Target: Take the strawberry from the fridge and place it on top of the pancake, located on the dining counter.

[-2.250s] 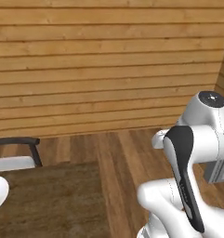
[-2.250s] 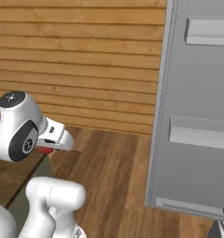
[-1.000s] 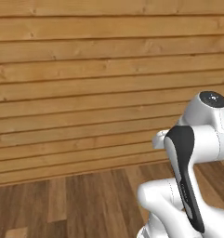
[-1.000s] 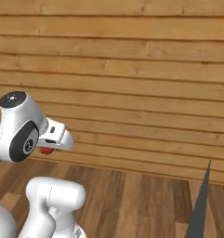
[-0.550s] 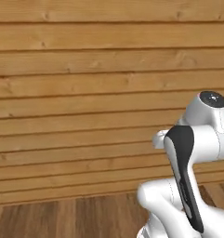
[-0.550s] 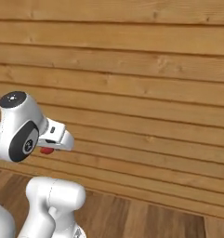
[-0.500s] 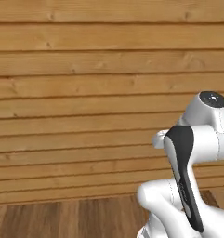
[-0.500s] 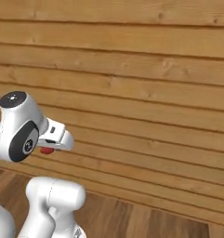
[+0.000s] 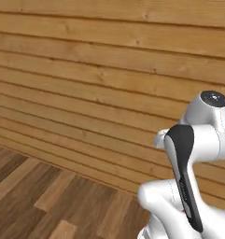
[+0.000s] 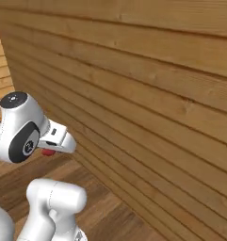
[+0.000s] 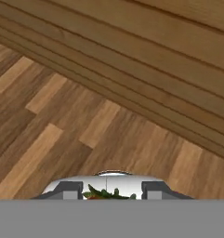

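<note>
While the base faces a plank wall | end effector (image 10: 50,149) closed around the strawberry (image 10: 48,151), left-centre of right base view | berry tucked close to the arm, likely for safe carrying | pancake, desk unseen

We face a wall (image 9: 86,70) of horizontal wooden planks, warm brown with visible grain. Below it runs a wood floor (image 9: 44,205) of mixed light and dark boards, meeting the wall at its lowest plank (image 11: 132,100).
</note>
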Robot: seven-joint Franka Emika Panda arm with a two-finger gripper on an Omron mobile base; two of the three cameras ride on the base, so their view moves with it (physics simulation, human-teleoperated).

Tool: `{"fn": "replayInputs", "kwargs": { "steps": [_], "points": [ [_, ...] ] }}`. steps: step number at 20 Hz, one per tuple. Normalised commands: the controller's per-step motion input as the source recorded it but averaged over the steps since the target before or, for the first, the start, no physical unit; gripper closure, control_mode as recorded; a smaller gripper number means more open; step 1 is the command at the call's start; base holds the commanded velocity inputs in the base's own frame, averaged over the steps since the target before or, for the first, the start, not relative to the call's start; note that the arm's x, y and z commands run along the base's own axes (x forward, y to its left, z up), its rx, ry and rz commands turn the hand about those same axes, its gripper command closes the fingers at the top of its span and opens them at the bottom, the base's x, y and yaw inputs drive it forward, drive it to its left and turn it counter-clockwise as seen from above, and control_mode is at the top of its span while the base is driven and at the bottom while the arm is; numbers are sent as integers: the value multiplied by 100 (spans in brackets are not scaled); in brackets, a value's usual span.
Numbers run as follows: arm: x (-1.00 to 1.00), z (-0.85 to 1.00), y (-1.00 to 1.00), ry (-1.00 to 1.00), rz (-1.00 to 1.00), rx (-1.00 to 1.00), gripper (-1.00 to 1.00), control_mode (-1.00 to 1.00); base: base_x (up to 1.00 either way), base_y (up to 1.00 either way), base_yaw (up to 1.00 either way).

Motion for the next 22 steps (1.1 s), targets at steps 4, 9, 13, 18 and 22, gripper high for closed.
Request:
{"fn": "replayInputs", "kwargs": {
  "steps": [4,9,13,18,22],
  "points": [
    [0,0,0,0,0,0,100,100,11,22,91],
    [0,0,0,0,0,0,100,100,45,3,86],
    [0,0,0,0,0,0,100,100,64,0,84],
    [0,0,0,0,0,0,100,100,81,0,80],
    [0,0,0,0,0,0,100,100,88,-33,82]
  ]
}}
